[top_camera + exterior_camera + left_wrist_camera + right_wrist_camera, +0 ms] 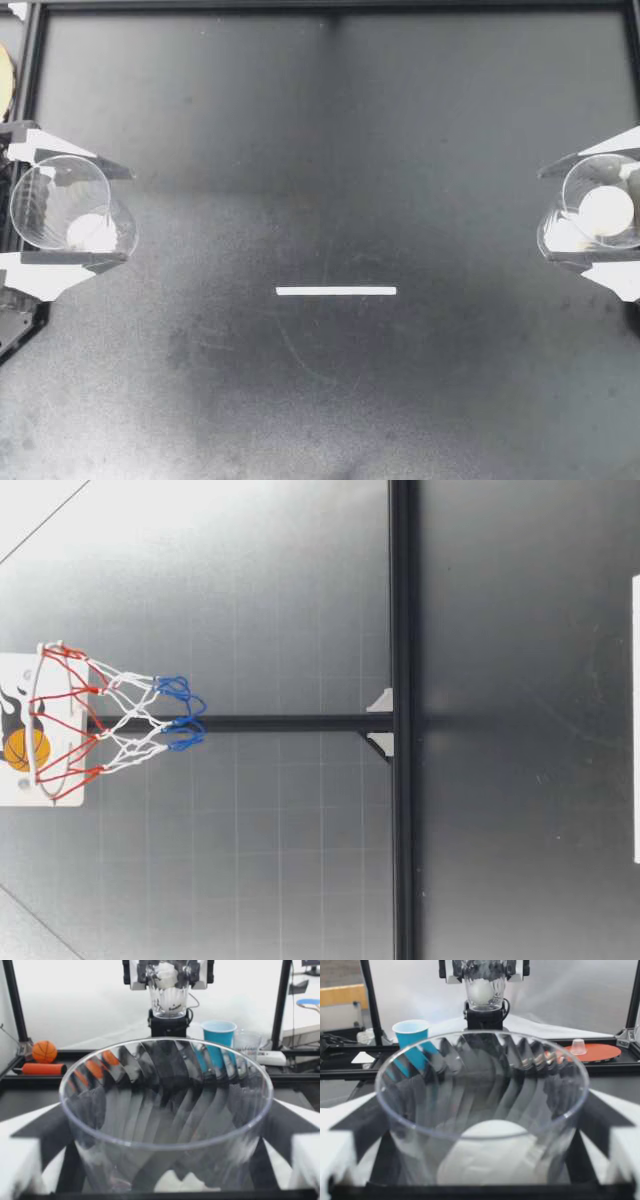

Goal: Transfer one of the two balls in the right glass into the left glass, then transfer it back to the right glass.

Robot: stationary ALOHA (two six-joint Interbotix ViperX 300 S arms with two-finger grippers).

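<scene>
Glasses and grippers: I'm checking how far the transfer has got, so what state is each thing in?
left gripper: shut on the left glass.
left glass: held mouth up, one ball inside.
left ball: resting at the glass's bottom.
right gripper: shut on the right glass.
right glass: held mouth up, a ball inside.
right ball: resting inside; I cannot tell whether there is a second.
blue cup: upright.

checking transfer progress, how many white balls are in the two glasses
3: one ball in the left glass, an upper ball and a partly hidden lower ball in the right glass.
</scene>
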